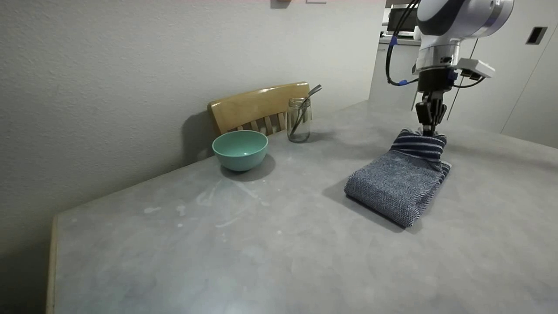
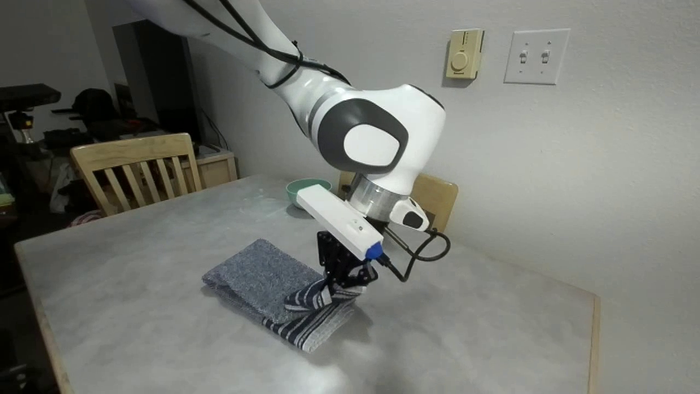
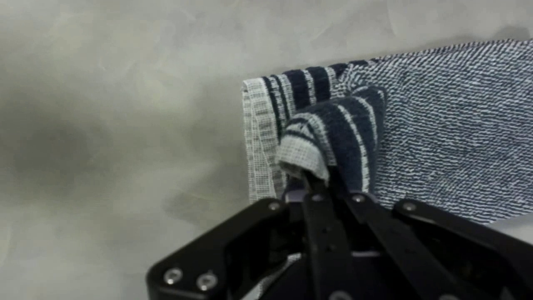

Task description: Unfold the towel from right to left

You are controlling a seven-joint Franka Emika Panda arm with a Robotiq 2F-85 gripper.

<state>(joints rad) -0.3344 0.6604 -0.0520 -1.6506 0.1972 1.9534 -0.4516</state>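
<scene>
The blue-grey towel (image 1: 392,183) lies folded on the table in both exterior views (image 2: 262,279). Its striped end is pinched and lifted a little, bunched above the rest of the cloth. My gripper (image 1: 429,131) points down at that end and is shut on the upper layer's white-and-dark striped edge. In the wrist view, the fingertips (image 3: 318,177) hold the white hem, which curls over them. The towel (image 3: 449,133) stretches away to the right there. A lower striped edge lies flat on the table under the lifted layer. The fingertips are partly hidden by cloth.
A teal bowl (image 1: 240,150) stands near the wall, also visible in an exterior view (image 2: 307,187) behind the arm. A glass jar (image 1: 299,124) with a utensil stands beside it. A wooden chair back (image 1: 261,104) rises behind the table (image 1: 218,261). Another chair (image 2: 136,158) stands at the far side.
</scene>
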